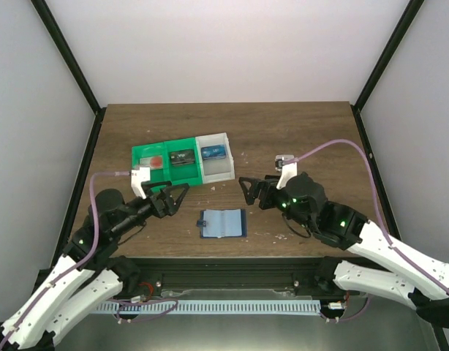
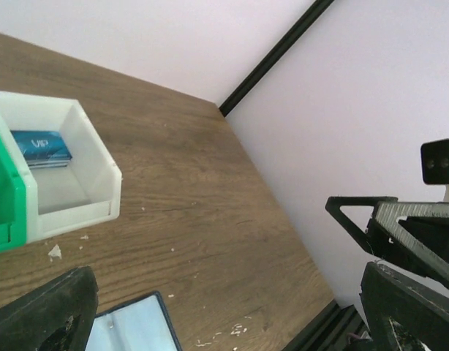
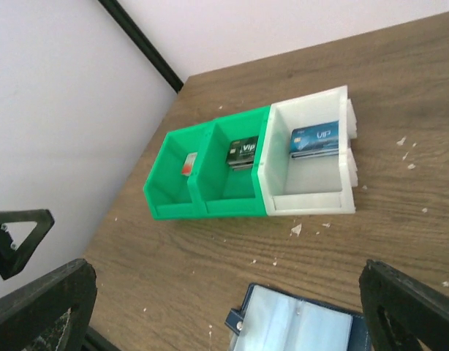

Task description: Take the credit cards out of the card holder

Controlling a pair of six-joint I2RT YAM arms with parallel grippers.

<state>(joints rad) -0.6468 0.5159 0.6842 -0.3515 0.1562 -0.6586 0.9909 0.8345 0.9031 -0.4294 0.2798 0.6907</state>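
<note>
The blue card holder (image 1: 222,223) lies open and flat near the table's front edge, its clear pockets looking empty; it also shows in the right wrist view (image 3: 305,322) and its corner in the left wrist view (image 2: 133,325). The credit cards lie in the tray: a red-and-white card (image 1: 156,162) (image 3: 188,163) in the left green bin, a dark card (image 1: 182,156) (image 3: 243,151) in the middle bin, a blue card (image 1: 213,152) (image 3: 314,139) (image 2: 40,148) in the white bin. My left gripper (image 1: 175,197) is open and empty, left of the holder. My right gripper (image 1: 252,191) is open and empty, to its right.
The green-and-white three-compartment tray (image 1: 184,174) stands behind the holder, mid-table. Small white crumbs (image 3: 296,229) are scattered on the wood between tray and holder. Black frame posts and white walls enclose the table.
</note>
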